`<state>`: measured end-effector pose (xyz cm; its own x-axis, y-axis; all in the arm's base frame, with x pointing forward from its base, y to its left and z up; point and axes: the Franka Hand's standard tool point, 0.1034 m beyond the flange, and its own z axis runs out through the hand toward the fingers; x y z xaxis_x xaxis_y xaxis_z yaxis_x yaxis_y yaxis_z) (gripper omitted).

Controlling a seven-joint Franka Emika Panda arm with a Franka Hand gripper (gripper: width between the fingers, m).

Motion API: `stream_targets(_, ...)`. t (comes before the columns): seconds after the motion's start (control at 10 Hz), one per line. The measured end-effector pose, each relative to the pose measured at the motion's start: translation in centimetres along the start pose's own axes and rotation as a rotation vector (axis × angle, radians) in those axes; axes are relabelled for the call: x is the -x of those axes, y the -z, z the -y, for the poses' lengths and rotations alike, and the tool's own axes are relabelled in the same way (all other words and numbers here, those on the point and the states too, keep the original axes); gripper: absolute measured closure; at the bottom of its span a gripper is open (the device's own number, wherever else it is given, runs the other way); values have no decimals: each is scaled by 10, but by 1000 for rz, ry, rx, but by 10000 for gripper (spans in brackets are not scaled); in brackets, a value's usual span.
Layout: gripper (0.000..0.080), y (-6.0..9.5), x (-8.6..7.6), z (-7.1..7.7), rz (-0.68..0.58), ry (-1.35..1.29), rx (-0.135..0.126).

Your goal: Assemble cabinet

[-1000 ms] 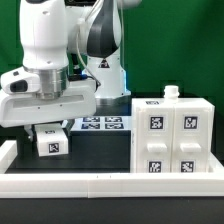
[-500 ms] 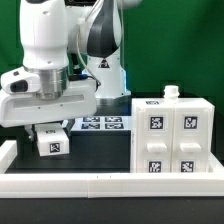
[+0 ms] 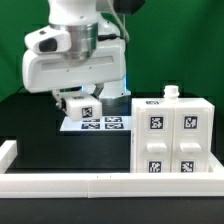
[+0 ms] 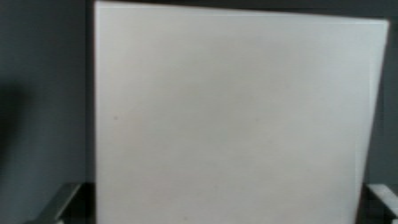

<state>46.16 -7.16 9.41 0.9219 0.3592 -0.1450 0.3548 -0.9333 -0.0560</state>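
Hanging above the marker board, claw apparently clamped around a tagged drawer block.

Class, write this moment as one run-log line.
gripper: shut on block | block: by marker board, apart from cabinet | cabinet: exterior view's right

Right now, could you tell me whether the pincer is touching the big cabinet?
No, the pincer holds a small block well clear of the cabinet.
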Motion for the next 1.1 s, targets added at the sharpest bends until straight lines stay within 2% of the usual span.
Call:
stream_targets(0.3,236,37,-29,41,-42,-38,16)
stream_targets(0.6,236,63,-61,71,-53,-86,21)
stream_targets(0.8,236,77,-81,79,-52,-111,24)
stream_targets(1.1,236,74,-79,78,-50,-110,23)
